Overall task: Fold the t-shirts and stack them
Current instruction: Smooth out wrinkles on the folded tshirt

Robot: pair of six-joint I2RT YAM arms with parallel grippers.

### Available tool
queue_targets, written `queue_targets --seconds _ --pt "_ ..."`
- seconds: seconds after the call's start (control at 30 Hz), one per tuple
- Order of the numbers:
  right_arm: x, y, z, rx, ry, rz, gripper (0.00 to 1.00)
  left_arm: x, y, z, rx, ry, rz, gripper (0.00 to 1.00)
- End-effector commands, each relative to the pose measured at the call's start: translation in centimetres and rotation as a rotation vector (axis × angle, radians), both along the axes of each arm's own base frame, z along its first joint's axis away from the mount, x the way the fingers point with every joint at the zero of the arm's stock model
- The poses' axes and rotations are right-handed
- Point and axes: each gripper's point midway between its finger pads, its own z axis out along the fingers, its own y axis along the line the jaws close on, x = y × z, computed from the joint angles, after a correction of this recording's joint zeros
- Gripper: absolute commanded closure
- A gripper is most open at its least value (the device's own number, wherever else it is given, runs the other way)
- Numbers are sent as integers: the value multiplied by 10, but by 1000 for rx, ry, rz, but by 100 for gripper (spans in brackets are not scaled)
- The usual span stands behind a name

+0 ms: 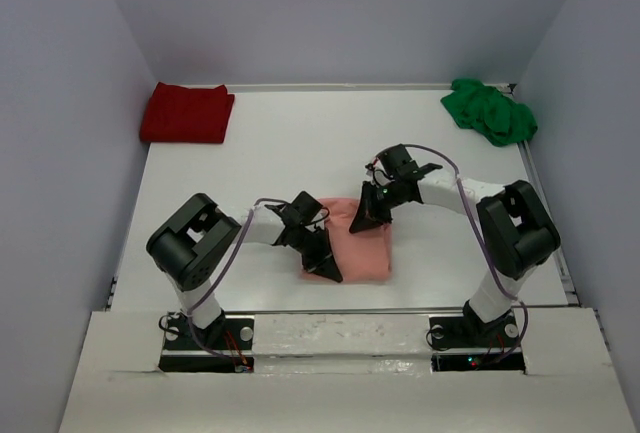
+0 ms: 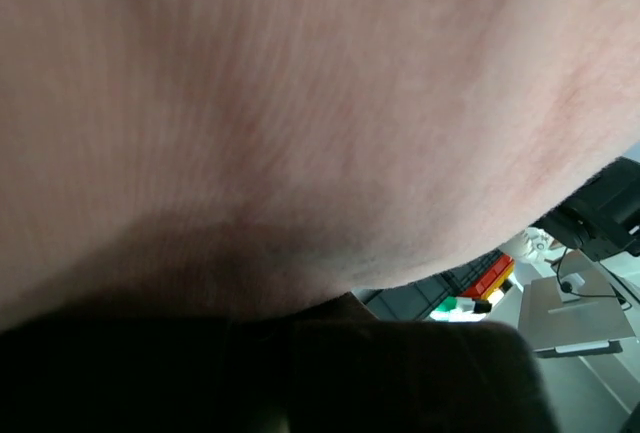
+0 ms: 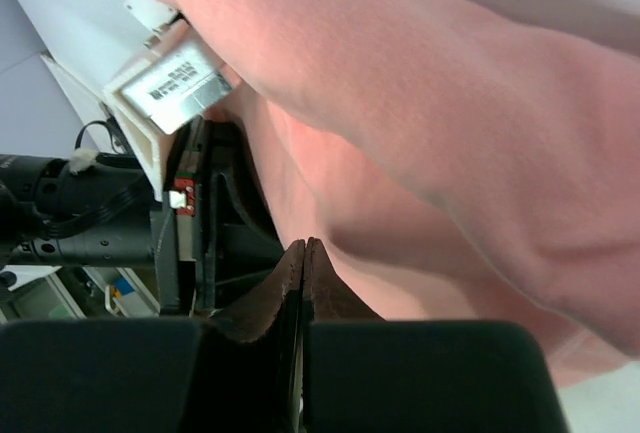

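The salmon-pink t-shirt (image 1: 360, 245) lies folded into a small rectangle between the arms, near the table's front. My left gripper (image 1: 326, 265) is shut and pressed against the shirt's left front edge. In the left wrist view pink cloth (image 2: 300, 103) fills nearly everything above the dark fingers (image 2: 345, 305). My right gripper (image 1: 364, 216) sits at the shirt's far edge. Its fingertips (image 3: 303, 249) are pressed together with nothing visible between them, and the pink cloth (image 3: 420, 133) lies just beyond them. The dark red t-shirt (image 1: 187, 113) lies folded at the back left. The green t-shirt (image 1: 490, 111) is crumpled at the back right.
White table (image 1: 280, 143) with grey walls on three sides. The left arm's wrist and its label (image 3: 170, 78) show close to my right gripper in the right wrist view. Both arm bases (image 1: 205, 338) stand at the front edge.
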Motion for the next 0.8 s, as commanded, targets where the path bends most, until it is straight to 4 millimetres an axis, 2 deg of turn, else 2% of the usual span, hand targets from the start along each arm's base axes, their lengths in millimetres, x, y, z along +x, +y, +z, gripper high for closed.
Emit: queue_targets --seconds 0.0,0.3,0.43,0.53,0.6,0.67,0.7,0.73,0.77 --pt "20 17 13 58 -62 5 100 4 7 -29 101 -1 19 100" --pt "35 24 -4 62 -86 10 100 12 0 -29 108 -5 7 100" --pt "50 22 -24 8 -142 6 100 12 0 -29 115 0 -4 100" --pt "69 20 -33 -46 -198 -1 100 11 1 -30 124 6 -7 100" --pt "86 22 -30 -72 -253 2 100 11 2 -30 130 8 -9 100" --pt "105 8 -34 -135 -273 -25 100 11 2 -29 131 4 -16 100" --pt "110 7 -33 -153 -287 -26 100 11 3 -29 133 4 -18 100" --pt "127 0 -26 -163 -318 -50 100 12 3 -29 135 1 -20 100" --pt "134 -8 -26 -182 -323 -66 100 12 3 -28 141 3 -20 100"
